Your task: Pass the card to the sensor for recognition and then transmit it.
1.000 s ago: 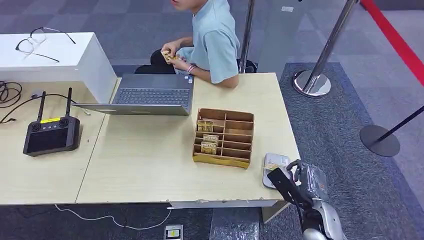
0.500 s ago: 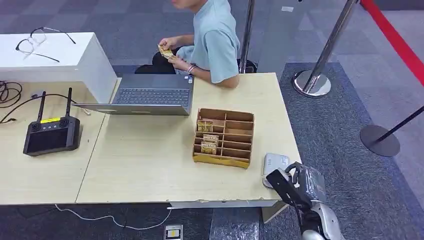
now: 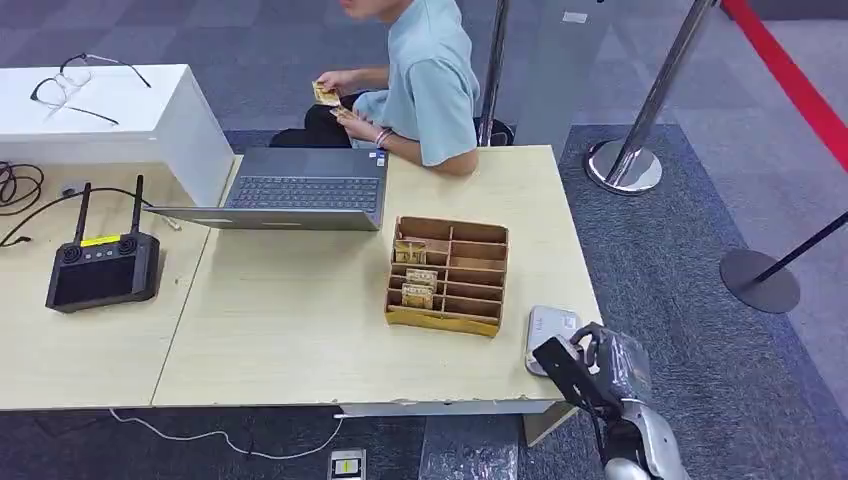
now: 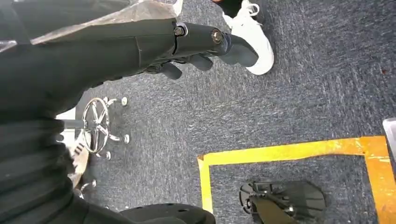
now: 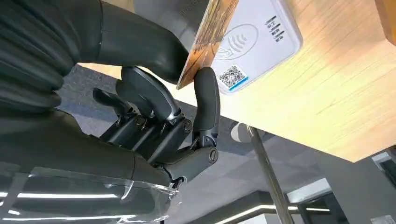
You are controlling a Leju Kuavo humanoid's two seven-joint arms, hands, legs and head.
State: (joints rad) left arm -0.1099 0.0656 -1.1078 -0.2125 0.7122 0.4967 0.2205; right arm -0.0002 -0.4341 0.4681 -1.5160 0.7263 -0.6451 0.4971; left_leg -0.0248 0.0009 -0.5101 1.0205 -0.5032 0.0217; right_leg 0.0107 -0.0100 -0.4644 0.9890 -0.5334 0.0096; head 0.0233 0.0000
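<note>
Right robot hand (image 5: 154, 116) pinches card (image 5: 205, 39) over sensor (image 5: 252, 42); left robot hand (image 4: 196, 46) curled

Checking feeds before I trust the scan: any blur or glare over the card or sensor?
Right wrist view: card and sensor sharp, its QR label crisp; glare streaks only on the plastic wrap near the right hand. Head view: evenly lit, sensor small, partly behind the hand.
</note>
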